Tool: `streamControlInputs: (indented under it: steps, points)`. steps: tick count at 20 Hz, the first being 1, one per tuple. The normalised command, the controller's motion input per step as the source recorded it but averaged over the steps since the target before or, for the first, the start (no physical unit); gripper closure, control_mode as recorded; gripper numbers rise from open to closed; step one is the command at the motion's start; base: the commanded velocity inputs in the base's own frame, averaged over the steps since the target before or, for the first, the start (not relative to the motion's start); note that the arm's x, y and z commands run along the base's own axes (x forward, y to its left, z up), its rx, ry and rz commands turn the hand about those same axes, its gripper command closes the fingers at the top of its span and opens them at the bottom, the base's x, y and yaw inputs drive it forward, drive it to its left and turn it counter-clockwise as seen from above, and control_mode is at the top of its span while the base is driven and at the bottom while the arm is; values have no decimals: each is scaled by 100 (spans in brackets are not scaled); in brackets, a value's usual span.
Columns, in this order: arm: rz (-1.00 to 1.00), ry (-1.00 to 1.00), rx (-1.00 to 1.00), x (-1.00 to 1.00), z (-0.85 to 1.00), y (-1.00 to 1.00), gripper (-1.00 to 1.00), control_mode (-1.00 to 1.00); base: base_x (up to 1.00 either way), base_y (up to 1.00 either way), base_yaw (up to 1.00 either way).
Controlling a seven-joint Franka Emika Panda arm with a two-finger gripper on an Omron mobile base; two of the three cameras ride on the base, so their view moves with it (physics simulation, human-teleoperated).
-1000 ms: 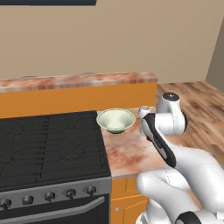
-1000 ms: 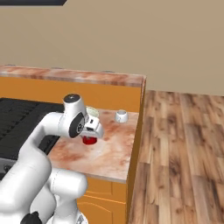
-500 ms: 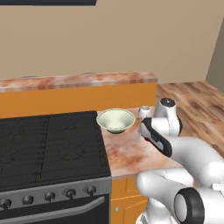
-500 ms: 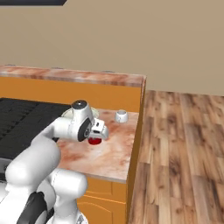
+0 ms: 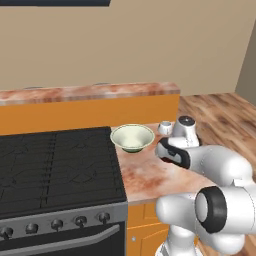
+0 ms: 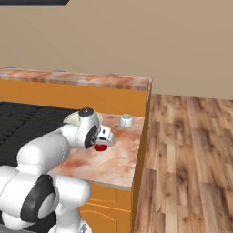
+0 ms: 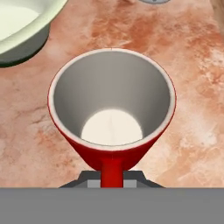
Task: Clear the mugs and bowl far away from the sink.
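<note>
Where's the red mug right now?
The red mug is in the gripper, held by its handle above the marble counter, just right of the cream bowl beside the stove.

Mug (image 7: 111,109): red outside, pale grey-white inside, thin white rim; red handle at its near side.

Bowl (image 5: 132,137): pale cream with a greenish tint, plain, no pattern; shaded grey-green on its underside in the hand view. It sits beside the mug.

Countertop (image 5: 150,172) under the mug: mottled salmon-pink and rust marble pattern with whitish patches.

Small cup (image 6: 126,121) beyond the mug: white-grey.

Stove (image 5: 55,165) on the far side of the bowl from the mug: black top and grates, grey front panel with dark knobs.

Cabinets (image 6: 107,98) behind the mug: orange.

Floor (image 6: 191,150): brown wood planks.

Wall (image 5: 125,45): flat beige.
</note>
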Motion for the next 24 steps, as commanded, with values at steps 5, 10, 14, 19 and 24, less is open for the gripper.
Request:
streamControlInputs:
  steps: [5,10,14,19,24]
  points:
    - [0,0,0,19,-27,0,100,-100,0,0,0]
    - [0,0,0,10,-24,0,100,-100,0,0,0]
    - [0,0,0,4,-19,0,100,-100,0,0,0]
    - [0,0,0,0,-12,0,-100,-100,0,0,0]
    - [0,0,0,0,0,0,-100,-100,0,0,0]
